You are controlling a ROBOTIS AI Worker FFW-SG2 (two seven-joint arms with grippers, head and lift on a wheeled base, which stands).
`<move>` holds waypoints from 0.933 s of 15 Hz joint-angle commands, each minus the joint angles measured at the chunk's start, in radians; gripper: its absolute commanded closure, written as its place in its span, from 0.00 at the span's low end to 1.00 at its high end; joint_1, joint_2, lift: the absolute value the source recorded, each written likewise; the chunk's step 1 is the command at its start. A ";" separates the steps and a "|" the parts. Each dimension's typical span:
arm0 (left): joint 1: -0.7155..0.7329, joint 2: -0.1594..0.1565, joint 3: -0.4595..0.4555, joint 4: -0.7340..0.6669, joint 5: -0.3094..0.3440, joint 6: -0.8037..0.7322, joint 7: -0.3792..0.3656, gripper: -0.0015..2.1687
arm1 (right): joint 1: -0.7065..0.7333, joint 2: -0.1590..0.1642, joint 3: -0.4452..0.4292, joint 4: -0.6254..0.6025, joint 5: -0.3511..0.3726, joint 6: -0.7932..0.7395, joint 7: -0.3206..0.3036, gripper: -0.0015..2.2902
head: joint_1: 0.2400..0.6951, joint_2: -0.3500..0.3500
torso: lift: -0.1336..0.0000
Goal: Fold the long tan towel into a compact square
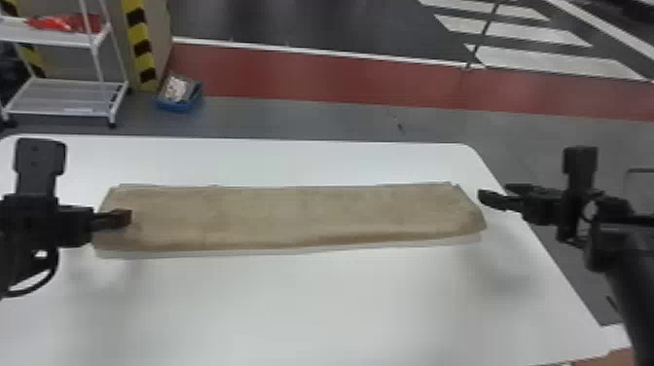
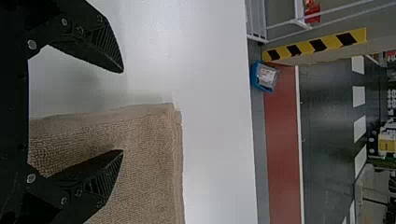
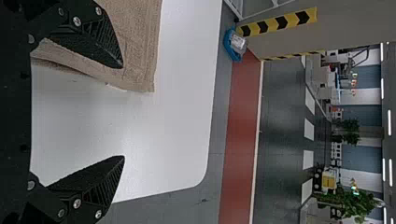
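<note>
The towel [image 1: 292, 214] lies lengthwise, roughly parallel to the far edge of the counter [image 1: 292, 301]. Your left claw [image 2: 123, 111] and right claw [image 3: 123, 112] are open and empty, one near each end. Closing too high could catch only the upper layer, leaving you a skewed fold.

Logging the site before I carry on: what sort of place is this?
Probably an industrial hall or lab: black-and-yellow hazard stripes, a red floor lane with white markings, and a wheeled wire rack.
</note>
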 commanded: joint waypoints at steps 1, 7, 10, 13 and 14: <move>0.010 0.000 -0.004 -0.016 0.000 0.010 0.000 0.15 | 0.000 -0.001 0.000 0.000 0.002 -0.006 -0.003 0.10 | 1.00 0.19 | 0.07; 0.007 -0.003 -0.002 -0.016 0.000 0.013 0.000 0.15 | 0.000 -0.004 0.000 0.000 0.010 -0.006 0.000 0.10 | 1.00 0.18 | 0.07; 0.008 -0.003 -0.001 -0.016 0.002 0.013 -0.005 0.15 | 0.001 -0.006 -0.008 0.000 0.013 -0.012 0.003 0.10 | 1.00 0.18 | 0.07; 0.007 -0.006 -0.004 -0.016 0.002 0.013 -0.005 0.15 | 0.003 -0.007 -0.008 0.000 0.013 -0.025 0.003 0.10 | 1.00 0.18 | 0.07; 0.007 -0.006 -0.004 -0.016 0.002 0.013 -0.005 0.15 | 0.004 -0.007 -0.008 0.000 0.014 -0.043 0.003 0.10 | 1.00 0.17 | 0.07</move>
